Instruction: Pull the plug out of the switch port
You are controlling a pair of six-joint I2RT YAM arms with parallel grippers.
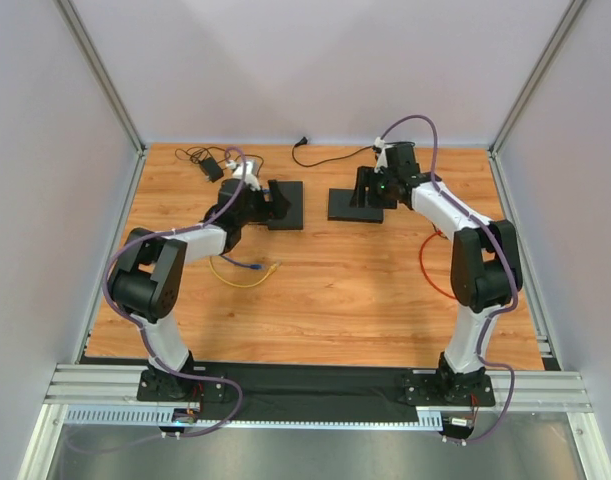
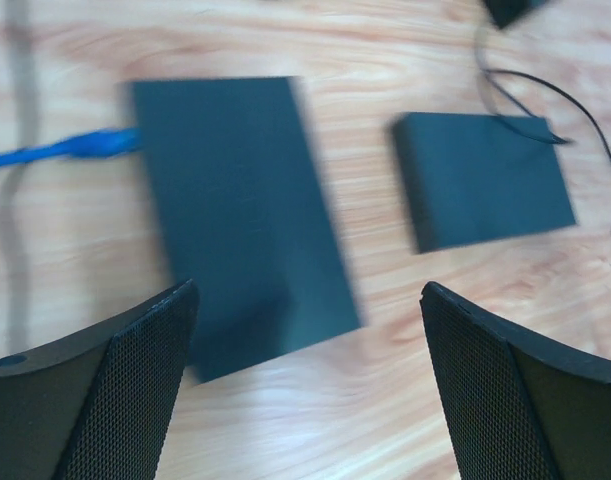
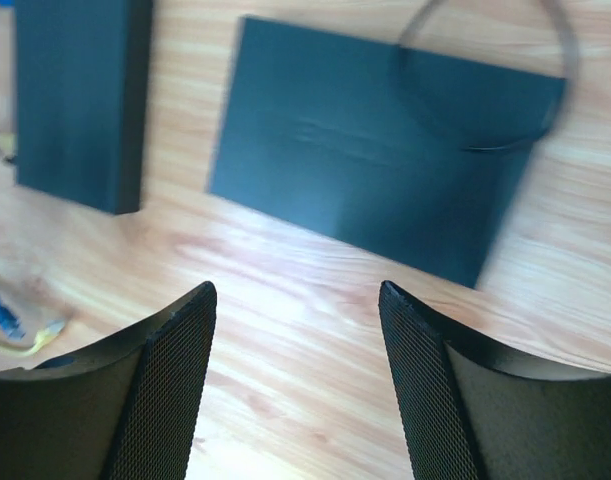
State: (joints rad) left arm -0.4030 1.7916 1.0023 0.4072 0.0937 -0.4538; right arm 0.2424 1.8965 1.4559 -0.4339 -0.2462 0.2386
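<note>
The blue plug [image 2: 103, 144] sits at the side of the nearer black switch [image 2: 240, 220], its cable [image 2: 25, 155] trailing off across the wooden surface [image 2: 385, 400]. In the left wrist view it lies up and to the left of the left jaws, beyond the left finger [image 2: 135, 390], its long axis running across the frame and straight into the switch's side wall. The frame is blurred, so the plug appears seated in a port, though neither latch nor port can be made out. It shows as a small bright-blue piece, slightly fatter than its cable. The left jaws stand wide apart and hold nothing, hovering over the switch's near edge. From above, the left arm [image 1: 225, 215] reaches over this switch and hides most of the plug, making it plainly the nearer arm. A pull would likely run outward along the cable's line, away from the switch. The right jaws, likewise spread wide and empty, hang above a second switch [image 3: 375, 150], well apart from the plug. Blue and yellow cable ends [image 3: 5, 320] rest on the surface nearby.
</note>
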